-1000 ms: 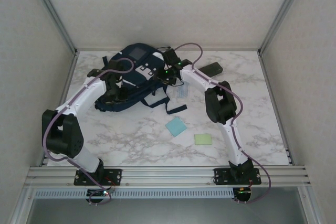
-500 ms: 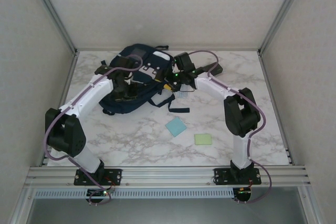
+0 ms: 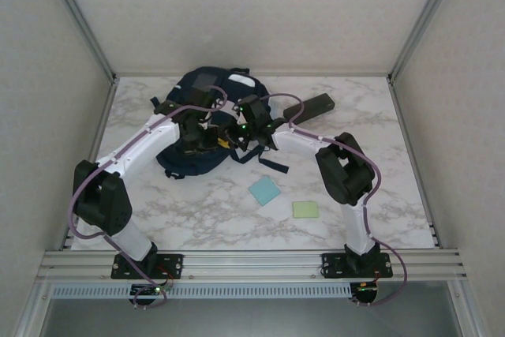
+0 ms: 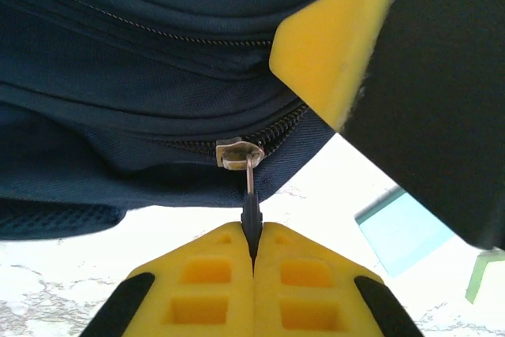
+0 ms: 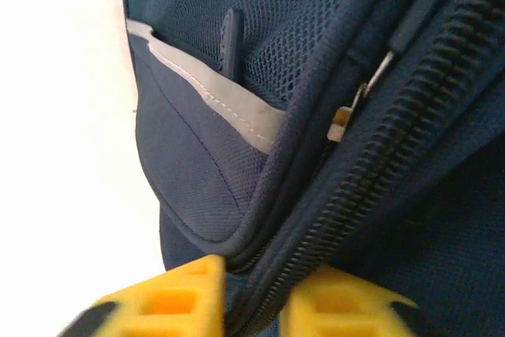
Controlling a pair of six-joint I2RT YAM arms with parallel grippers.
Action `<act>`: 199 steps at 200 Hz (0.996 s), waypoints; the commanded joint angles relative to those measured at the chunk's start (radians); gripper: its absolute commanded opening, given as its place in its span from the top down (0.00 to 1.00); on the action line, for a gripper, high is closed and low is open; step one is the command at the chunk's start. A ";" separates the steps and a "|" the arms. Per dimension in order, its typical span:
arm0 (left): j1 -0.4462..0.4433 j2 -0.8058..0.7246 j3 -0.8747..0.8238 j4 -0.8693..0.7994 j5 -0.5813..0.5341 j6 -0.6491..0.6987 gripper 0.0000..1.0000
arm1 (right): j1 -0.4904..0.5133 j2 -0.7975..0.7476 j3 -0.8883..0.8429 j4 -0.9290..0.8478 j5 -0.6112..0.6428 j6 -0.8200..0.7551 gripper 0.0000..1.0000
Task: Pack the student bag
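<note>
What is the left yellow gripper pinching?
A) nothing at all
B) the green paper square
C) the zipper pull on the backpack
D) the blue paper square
C: in the left wrist view, the left gripper has its yellow fingers pressed together on the dark zipper pull hanging from the navy backpack.

Both arms (image 3: 140, 141) are white with black joints (green wrist lights (image 3: 245, 126)) and mauve cables (image 3: 72, 203); the left gripper (image 4: 252, 234) has yellow waffled pads (image 4: 209, 286).
</note>
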 commanded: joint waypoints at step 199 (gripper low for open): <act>0.244 0.002 -0.163 0.102 -0.341 0.108 1.00 | -0.059 -0.045 0.029 -0.215 0.105 -0.446 1.00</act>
